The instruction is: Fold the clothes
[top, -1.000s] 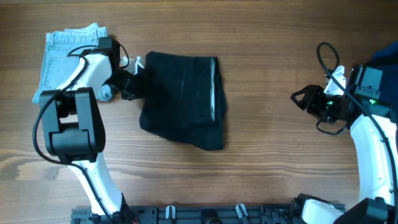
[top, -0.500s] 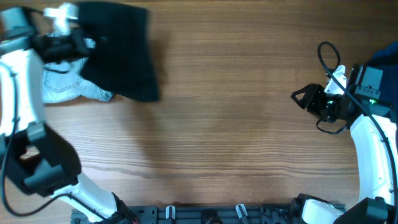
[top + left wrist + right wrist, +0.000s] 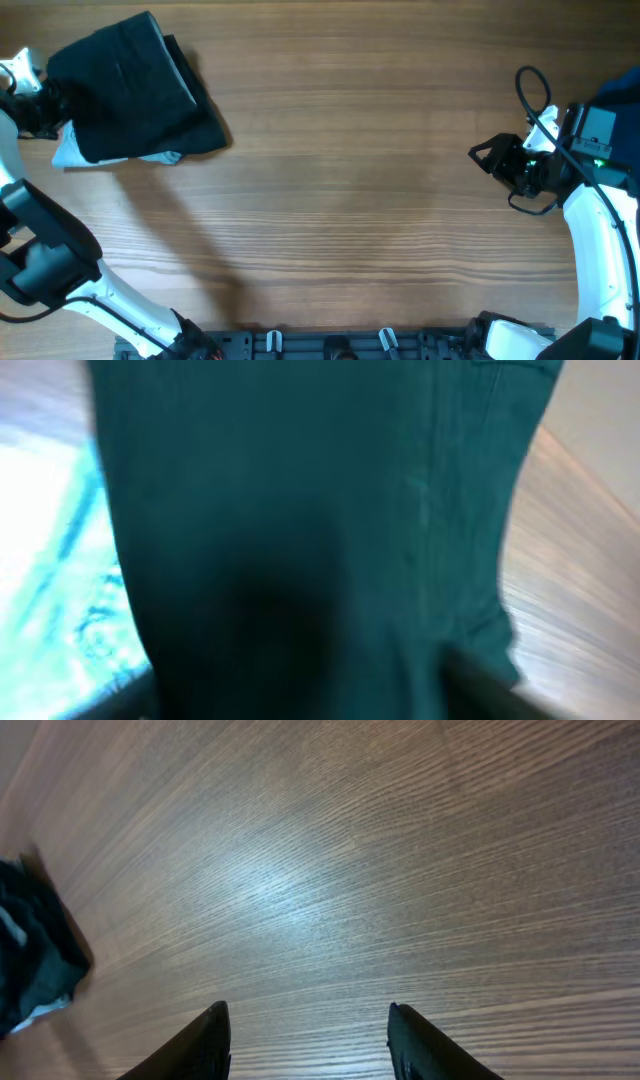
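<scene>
Stacking step: left tool (image 3: 48, 112), grip opening, lays folded black cloth garment (image 3: 135, 90) atop pale-blue denim garment (image 3: 68, 154); release is under way.

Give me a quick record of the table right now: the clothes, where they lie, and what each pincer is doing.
black garment: folded, at the table's far left, lying on the jeans
jeans: light denim, mostly covered, only edges show
left pincer: at the black garment's left edge; opening to release it
right pincer: open, empty, over bare wood on the right
table: wood
</scene>
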Tool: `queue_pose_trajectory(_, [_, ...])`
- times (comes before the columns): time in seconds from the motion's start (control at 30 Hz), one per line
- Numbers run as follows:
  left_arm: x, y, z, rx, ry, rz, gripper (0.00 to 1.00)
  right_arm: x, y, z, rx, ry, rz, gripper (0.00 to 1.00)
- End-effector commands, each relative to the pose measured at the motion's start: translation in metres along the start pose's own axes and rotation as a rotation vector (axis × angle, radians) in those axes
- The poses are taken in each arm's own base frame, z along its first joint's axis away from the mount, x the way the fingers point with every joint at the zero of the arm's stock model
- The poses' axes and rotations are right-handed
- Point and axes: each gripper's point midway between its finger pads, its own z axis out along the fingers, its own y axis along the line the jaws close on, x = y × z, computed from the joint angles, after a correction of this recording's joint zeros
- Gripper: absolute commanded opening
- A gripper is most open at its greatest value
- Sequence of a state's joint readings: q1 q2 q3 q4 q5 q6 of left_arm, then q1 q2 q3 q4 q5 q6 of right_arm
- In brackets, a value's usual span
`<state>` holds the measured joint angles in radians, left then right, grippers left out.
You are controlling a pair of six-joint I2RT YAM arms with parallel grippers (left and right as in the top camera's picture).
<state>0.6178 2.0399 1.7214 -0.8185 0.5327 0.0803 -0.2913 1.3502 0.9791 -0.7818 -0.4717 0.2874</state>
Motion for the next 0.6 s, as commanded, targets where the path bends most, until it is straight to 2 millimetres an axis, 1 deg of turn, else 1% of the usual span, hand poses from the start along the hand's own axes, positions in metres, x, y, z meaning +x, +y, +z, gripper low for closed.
queue_pose_trajectory(0.0, [-0.019,0.018,-0.037,-0.097,-0.083,-0.121,1.0,0.005,0.003,0.002,-0.019,0.026,0.033,0.51])
queue_pose_trajectory(0.07, [-0.028,0.01,-0.065,-0.103,-0.123,-0.115,1.0,0.006,0.005,0.002,-0.028,0.032,0.033,0.51])
queue_pose_trajectory(0.1, [-0.034,-0.004,-0.09,-0.104,-0.157,-0.1,1.0,0.005,0.012,0.001,-0.068,0.03,-0.01,0.51])
queue_pose_trajectory(0.13, [-0.036,-0.016,-0.106,-0.092,-0.176,-0.087,1.0,0.002,0.019,-0.001,-0.105,0.02,-0.056,0.51])
queue_pose_trajectory(0.2, [-0.035,-0.051,-0.13,-0.016,-0.197,-0.046,0.99,-0.004,0.03,-0.008,-0.142,-0.002,-0.086,0.51])
queue_pose_trajectory(0.23, [-0.029,-0.076,-0.144,0.037,-0.204,-0.014,0.92,-0.009,0.039,-0.017,-0.167,-0.029,-0.123,0.5])
queue_pose_trajectory(0.27, [-0.021,-0.102,-0.156,0.072,-0.203,0.036,0.79,-0.018,0.051,-0.031,-0.185,-0.076,-0.166,0.49])
queue_pose_trajectory(0.3, [-0.009,-0.127,-0.165,0.095,-0.194,0.107,0.6,-0.023,0.058,-0.042,-0.195,-0.11,-0.204,0.48])
queue_pose_trajectory(0.37, [0.018,-0.177,-0.182,0.133,-0.178,0.219,0.4,-0.031,0.084,-0.077,-0.241,-0.204,-0.3,0.46])
queue_pose_trajectory(0.4, [0.03,-0.195,-0.19,0.135,-0.173,0.258,0.38,-0.031,0.097,-0.097,-0.266,-0.251,-0.356,0.46])
queue_pose_trajectory(0.43, [0.046,-0.213,-0.198,0.113,-0.169,0.308,0.38,-0.029,0.11,-0.118,-0.285,-0.297,-0.408,0.46])
queue_pose_trajectory(0.47, [0.06,-0.224,-0.206,0.083,-0.169,0.35,0.39,-0.026,0.119,-0.134,-0.3,-0.335,-0.449,0.46])
queue_pose_trajectory(0.5, [0.074,-0.232,-0.214,0.044,-0.169,0.386,0.42,-0.022,0.128,-0.15,-0.313,-0.375,-0.496,0.46])
queue_pose_trajectory(0.53, [0.094,-0.241,-0.224,-0.003,-0.165,0.417,0.45,-0.014,0.136,-0.167,-0.327,-0.416,-0.533,0.47])
queue_pose_trajectory(0.57, [0.108,-0.244,-0.232,-0.04,-0.166,0.421,0.5,-0.007,0.142,-0.179,-0.342,-0.447,-0.558,0.5])
